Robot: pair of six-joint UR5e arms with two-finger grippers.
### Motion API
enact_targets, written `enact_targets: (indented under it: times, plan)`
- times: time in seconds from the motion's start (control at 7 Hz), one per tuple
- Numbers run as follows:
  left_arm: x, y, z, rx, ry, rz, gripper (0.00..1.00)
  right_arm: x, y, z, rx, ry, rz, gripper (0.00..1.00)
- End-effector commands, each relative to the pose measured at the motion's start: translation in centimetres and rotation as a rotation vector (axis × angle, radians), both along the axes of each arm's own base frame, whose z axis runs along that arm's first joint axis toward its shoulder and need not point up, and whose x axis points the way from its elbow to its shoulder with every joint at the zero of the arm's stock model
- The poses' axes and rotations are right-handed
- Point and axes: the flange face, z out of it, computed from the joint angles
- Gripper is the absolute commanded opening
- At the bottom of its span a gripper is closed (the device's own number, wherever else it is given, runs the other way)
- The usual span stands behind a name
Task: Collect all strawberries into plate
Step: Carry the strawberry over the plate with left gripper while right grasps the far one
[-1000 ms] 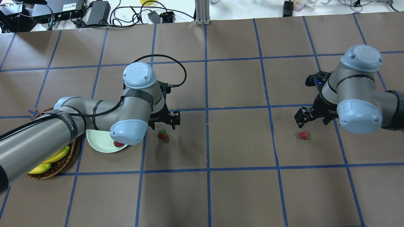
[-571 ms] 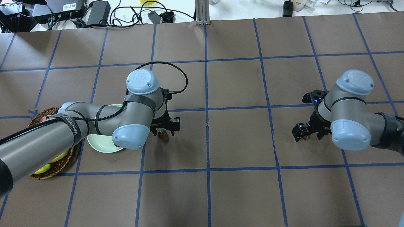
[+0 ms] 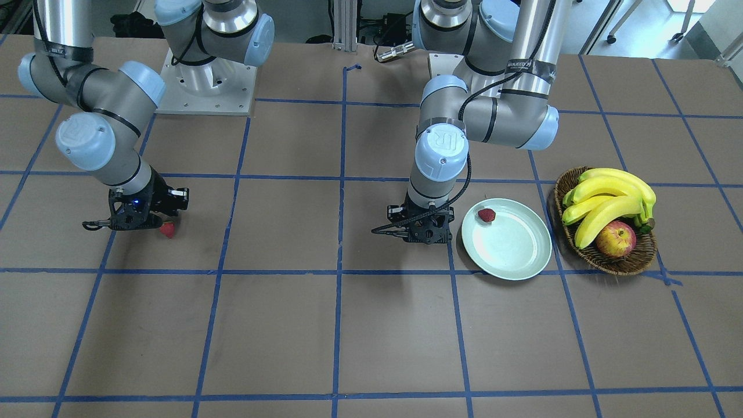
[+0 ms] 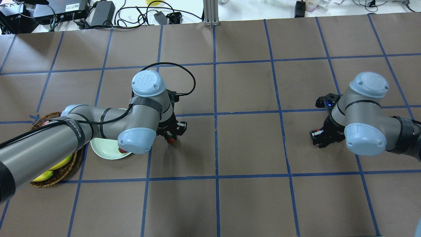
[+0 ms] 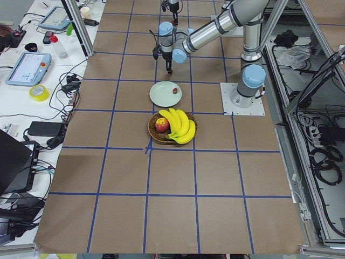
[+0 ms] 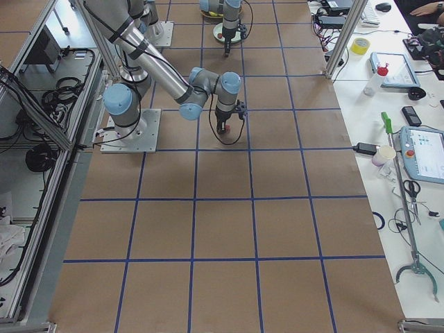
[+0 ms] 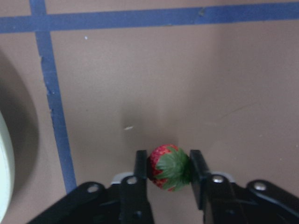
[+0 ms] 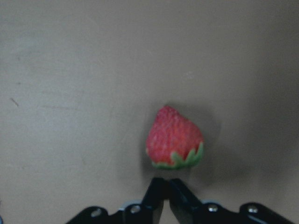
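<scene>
My left gripper point(image 7: 168, 170) is shut on a strawberry point(image 7: 169, 167), low at the table just beside the plate; it also shows in the overhead view point(image 4: 171, 132). The pale green plate point(image 3: 514, 252) holds one strawberry point(image 3: 486, 215) near its rim. My right gripper point(image 8: 163, 192) is closing, with its fingertips not yet touching each other. The third strawberry point(image 8: 174, 137) lies on the table just beyond them, not held; in the front view it point(image 3: 168, 230) lies beside that gripper point(image 3: 142, 222).
A brown wicker basket point(image 3: 609, 262) with bananas point(image 3: 603, 197) and an apple point(image 3: 615, 239) stands beside the plate, on the side away from my left gripper. Brown paper with blue tape lines covers the table. Cables and boxes lie along the far edge point(image 4: 98, 13).
Both arms came down to their strawberries. My left gripper closed on its strawberry. My right gripper moved over its strawberry and nearly closed, hiding it in the overhead view.
</scene>
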Motion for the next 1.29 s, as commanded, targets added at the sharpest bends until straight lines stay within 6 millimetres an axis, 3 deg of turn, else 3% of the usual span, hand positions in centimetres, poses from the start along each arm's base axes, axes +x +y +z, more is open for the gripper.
enact_targets:
  times: [0.0,0.29,0.57,0.71,0.86,1.0,1.14]
  plan:
    - [2.0,-3.3,4.3,-0.083,0.010,-0.005,0.00,3.1,-1.3,1.4,-0.014,0.026,-0.042,0.00]
    - [9.9,-5.4,6.0,-0.036,0.012,-0.014,0.00,9.5,-3.9,5.2,0.003,0.036,-0.090,0.00]
    - [16.5,-5.4,5.3,-0.002,0.024,-0.067,0.00,17.7,-5.8,9.5,-0.008,-0.007,-0.159,0.00]
    - [17.3,-5.4,5.2,0.001,0.024,-0.098,0.00,21.8,-6.2,9.2,-0.004,-0.051,-0.199,0.00]
    - [17.7,-5.5,5.1,0.003,0.025,-0.096,0.00,24.3,-7.3,7.9,0.011,-0.047,-0.197,0.00]
    - [17.9,-5.5,5.1,0.003,0.024,-0.093,0.00,24.3,-7.6,8.0,0.006,-0.033,-0.170,0.01]
    - [18.6,-5.6,4.9,0.006,0.024,-0.084,0.00,22.2,-7.2,7.2,0.005,0.034,-0.032,0.19]
